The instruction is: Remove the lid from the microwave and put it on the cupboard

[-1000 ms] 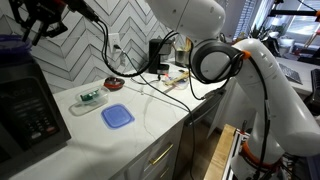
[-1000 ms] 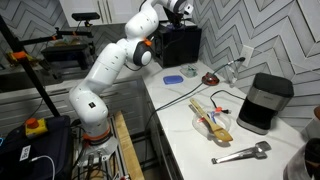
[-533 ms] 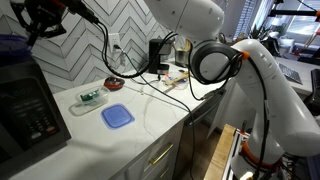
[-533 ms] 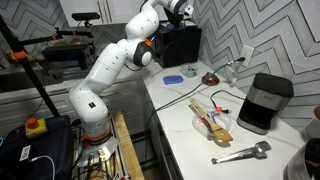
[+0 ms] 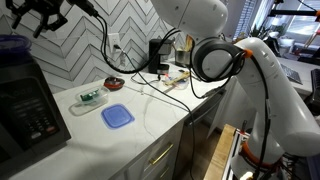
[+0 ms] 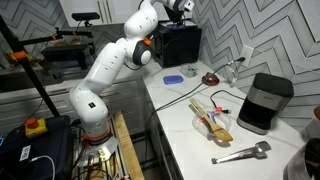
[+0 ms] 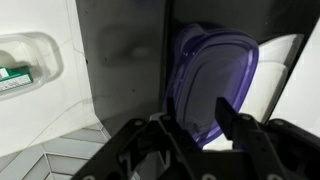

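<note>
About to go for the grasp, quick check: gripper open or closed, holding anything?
Gripper: open, holding nothing, fingers spread over the lid lying on the microwave.

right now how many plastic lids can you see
2: a dark purple lid on top of the microwave, and a flat light-blue lid on the white cupboard top. Others may be hidden.

Lid (image 7: 215, 70) bottom edge hidden behind tool (image 7: 195, 112); microwave (image 5: 25, 110) cropped at frame's left edge.
</note>
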Robot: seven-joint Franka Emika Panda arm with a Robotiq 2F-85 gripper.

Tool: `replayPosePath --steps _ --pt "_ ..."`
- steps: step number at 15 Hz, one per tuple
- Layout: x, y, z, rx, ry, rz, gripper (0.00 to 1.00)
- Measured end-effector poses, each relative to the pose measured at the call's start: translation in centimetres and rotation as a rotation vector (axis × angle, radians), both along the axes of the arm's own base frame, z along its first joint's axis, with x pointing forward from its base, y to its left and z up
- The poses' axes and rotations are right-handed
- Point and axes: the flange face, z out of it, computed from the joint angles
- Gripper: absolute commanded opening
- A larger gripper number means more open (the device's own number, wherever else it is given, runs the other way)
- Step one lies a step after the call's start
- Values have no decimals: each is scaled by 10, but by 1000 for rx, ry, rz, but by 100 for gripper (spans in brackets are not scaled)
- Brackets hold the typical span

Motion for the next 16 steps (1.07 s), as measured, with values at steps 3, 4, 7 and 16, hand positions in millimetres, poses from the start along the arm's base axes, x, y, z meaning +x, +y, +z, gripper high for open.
replayPosePath --steps 3,4,7,16 --pt "4 -1 -4 -5 -4 -10 99" --pt "6 -1 -8 -9 -1 -12 97" --pt "11 0 -19 -18 13 -15 69" --pt "16 2 -30 -23 26 -14 0"
